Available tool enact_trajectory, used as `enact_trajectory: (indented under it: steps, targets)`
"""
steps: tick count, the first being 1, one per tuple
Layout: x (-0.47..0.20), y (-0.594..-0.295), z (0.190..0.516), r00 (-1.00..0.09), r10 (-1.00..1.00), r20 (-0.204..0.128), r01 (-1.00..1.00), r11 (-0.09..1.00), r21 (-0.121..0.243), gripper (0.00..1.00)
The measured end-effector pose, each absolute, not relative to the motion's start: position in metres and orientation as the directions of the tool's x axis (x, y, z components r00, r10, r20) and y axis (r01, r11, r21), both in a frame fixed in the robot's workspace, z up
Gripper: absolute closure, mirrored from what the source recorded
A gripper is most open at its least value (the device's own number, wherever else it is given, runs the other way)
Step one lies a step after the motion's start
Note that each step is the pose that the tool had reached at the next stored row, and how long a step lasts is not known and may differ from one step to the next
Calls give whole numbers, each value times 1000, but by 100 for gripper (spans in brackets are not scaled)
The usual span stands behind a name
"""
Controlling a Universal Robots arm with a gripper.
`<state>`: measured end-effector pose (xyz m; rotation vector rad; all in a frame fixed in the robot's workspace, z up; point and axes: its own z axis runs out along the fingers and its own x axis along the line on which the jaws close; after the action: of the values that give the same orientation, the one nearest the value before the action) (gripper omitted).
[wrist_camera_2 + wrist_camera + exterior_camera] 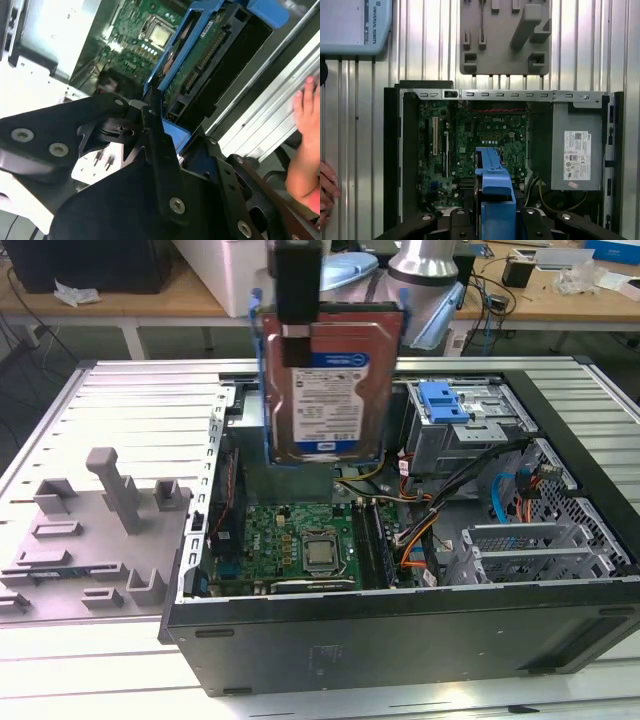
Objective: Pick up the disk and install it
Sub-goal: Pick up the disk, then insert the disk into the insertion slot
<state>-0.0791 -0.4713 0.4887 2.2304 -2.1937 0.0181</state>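
Black fingers point(155, 135) clench the blue-railed disk point(200, 65) in the second wrist view. First wrist view: its blue handle point(495, 187) hangs above the open black computer case point(392, 160). Exterior view: disk upright over the case's middle, white-and-blue label point(330, 390) facing outward.

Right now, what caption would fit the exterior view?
The gripper holds the disk upright above the open computer case, over the motherboard.

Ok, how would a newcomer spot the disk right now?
Find the open case on the ribbed table. Above its motherboard, the gripper holds the disk upright. Unlike the blue bracket on the cage, it is metal-faced with a white-and-blue label.
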Motion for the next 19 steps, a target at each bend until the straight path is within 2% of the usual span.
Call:
enact_trajectory:
  steps: [2, 11, 19]
  targets:
    - [-57, -483, 490, 17, -1000, 18, -1000, -16, 2, 63]
    - [-40, -506, 491, 17, -1000, 17, -1000, -16, 2, 63]
    - [-38, -507, 491, 16, -1000, 17, -1000, -16, 2, 63]
